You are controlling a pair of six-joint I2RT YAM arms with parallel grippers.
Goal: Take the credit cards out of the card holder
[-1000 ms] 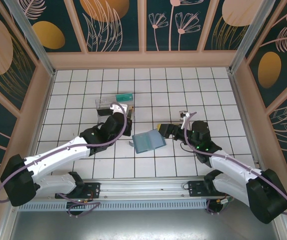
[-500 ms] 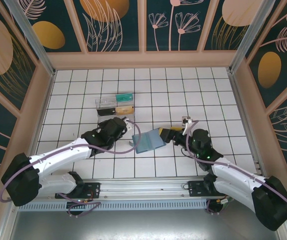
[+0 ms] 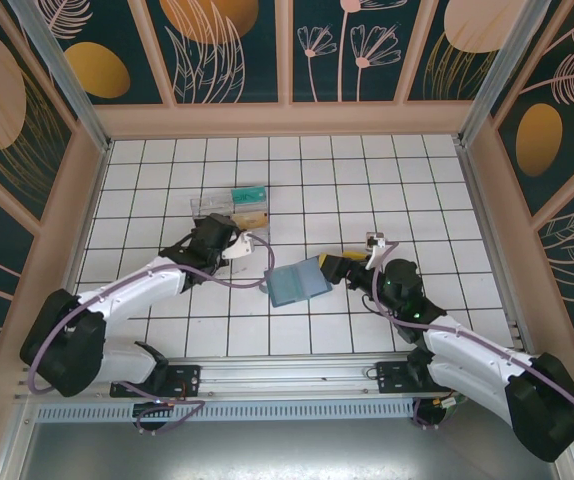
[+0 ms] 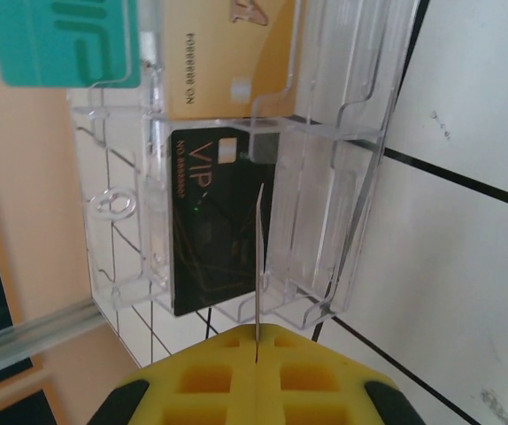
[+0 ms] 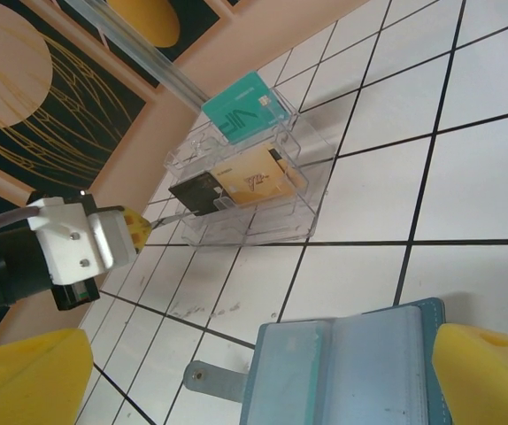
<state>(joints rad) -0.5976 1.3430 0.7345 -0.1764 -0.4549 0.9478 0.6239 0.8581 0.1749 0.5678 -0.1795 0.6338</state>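
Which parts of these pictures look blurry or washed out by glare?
Left wrist view: the left fingers up close are soft, the black card sharp, the clear box glinting along edges. Right wrist view: the right fingers blur in the corners, the card holder sharper. Top external view: evenly lit, no hard glare.

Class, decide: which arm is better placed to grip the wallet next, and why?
Right. The right gripper is open and sits right at the wallet. The left gripper is shut on a thin card, away at the clear box.
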